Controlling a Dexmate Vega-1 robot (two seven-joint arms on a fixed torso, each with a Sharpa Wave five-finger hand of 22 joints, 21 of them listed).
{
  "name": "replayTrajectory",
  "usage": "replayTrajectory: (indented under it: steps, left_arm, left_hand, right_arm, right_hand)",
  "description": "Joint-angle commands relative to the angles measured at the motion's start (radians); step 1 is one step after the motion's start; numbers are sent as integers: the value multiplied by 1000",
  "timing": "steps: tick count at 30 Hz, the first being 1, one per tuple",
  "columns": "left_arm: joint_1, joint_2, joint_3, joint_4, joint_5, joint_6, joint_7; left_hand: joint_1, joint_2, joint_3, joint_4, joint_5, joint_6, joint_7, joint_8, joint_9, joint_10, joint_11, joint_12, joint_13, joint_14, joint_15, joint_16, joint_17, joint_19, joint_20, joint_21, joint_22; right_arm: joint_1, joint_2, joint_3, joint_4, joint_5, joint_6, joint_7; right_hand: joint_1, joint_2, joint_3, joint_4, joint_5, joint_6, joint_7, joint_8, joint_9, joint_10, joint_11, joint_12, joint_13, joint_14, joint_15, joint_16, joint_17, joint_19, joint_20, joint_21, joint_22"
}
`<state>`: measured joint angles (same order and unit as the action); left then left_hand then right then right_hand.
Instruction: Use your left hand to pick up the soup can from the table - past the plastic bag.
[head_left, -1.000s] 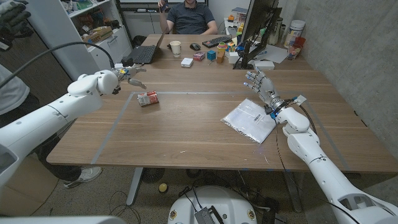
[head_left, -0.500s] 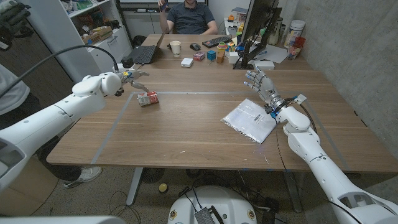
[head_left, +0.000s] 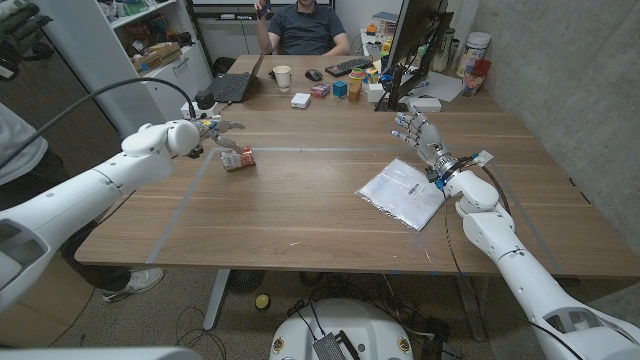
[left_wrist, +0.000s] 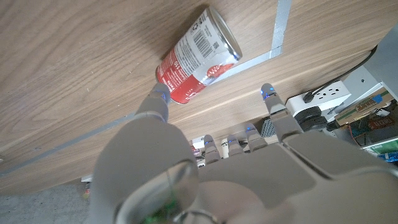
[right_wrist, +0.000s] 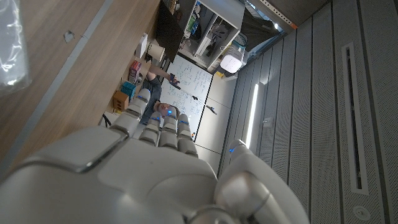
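Observation:
The red-and-white soup can (head_left: 238, 158) lies on its side on the wooden table (head_left: 300, 215), beside a line of grey tape. My left hand (head_left: 215, 131) hovers just above and behind the can with fingers spread, holding nothing. In the left wrist view the soup can (left_wrist: 198, 55) lies just beyond my left hand's fingertips (left_wrist: 160, 94), barcode up. The clear plastic bag (head_left: 402, 192) lies flat at the right of the table. My right hand (head_left: 420, 138) stands over the table past the bag's far edge, fingers apart and empty.
A person sits behind the table's far edge. A laptop (head_left: 232, 88), paper cup (head_left: 283, 77), small boxes and a keyboard (head_left: 348, 67) line the far side. A monitor (head_left: 415, 45) stands at the back right, with a power strip (left_wrist: 320, 99) off the left edge.
My left hand has moved rightward and closer to the soup can, now over its far side. The can, bag and right hand have stayed put.

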<state>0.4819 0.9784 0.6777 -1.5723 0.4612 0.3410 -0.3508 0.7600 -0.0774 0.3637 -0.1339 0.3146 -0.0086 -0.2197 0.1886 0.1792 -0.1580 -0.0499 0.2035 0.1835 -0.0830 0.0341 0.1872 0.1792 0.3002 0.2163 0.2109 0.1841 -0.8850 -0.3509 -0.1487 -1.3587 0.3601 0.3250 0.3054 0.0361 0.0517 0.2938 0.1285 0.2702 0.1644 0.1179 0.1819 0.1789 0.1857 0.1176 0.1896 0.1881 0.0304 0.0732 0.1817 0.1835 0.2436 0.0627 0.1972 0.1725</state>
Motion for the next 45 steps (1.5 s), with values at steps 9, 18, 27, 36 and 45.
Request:
replayTrajectory:
  steps: [9, 18, 27, 36, 45]
  left_arm:
    - [8, -13, 17, 35, -36, -12, -19]
    - [1, -16, 25, 54, -38, -5, -21]
    - [-19, -48, 41, 127, -66, -24, -18]
    - [-65, -95, 76, 230, -84, -57, -27]
    - [-111, -134, 107, 302, -96, -72, -34]
  left_hand:
    - [17, 3, -12, 2, 8, 12, 0, 4, 2, 8, 1, 6, 4, 11, -2, 5, 3, 13, -1, 6, 2]
    - [22, 8, -17, 4, 10, 15, 0, 4, 2, 7, -1, 5, 3, 12, -3, 5, 3, 17, -1, 7, 3]
    - [27, 12, -31, 9, 14, 37, 0, 8, 3, 33, -7, 13, 3, 31, -8, 9, 3, 36, -2, 11, 3]
    - [30, 25, -46, 18, 14, 55, 0, 9, 3, 66, -11, 22, 3, 61, -11, 15, 3, 58, -1, 15, 3]
    - [63, 124, -65, 31, -32, 157, 0, 11, 3, 291, -8, 67, 5, 289, -59, 56, 9, 293, -29, 78, 3]
  right_arm:
    - [-3, -9, -7, -8, -6, 16, -3]
    - [4, -15, -10, -1, -7, 21, 1]
    - [6, -19, -12, -1, -12, 12, -8]
    - [26, -15, -22, 25, -12, 2, 5]
    - [46, -10, -29, 56, -17, 6, 18]
  right_hand:
    - [1, -8, -7, 0, 5, 8, 3, 8, 2, 6, -4, 7, 3, 2, 9, 9, 2, 4, 4, 4, 3]
    - [3, -14, -11, -3, 5, 8, 1, 8, 2, 5, -6, 6, 3, 3, 9, 9, 1, 4, 6, 3, 3]
    - [6, -19, -14, -6, 6, 7, 1, 8, 2, 5, -8, 6, 3, 4, 10, 9, 1, 4, 6, 3, 3]
    - [7, -21, -16, -8, 7, 6, 1, 7, 2, 4, -6, 6, 3, 5, 10, 8, 0, 4, 6, 3, 3]
    - [8, -23, -18, -9, 8, 5, 0, 7, 2, 4, -7, 6, 2, 3, 11, 8, 1, 4, 7, 3, 3]
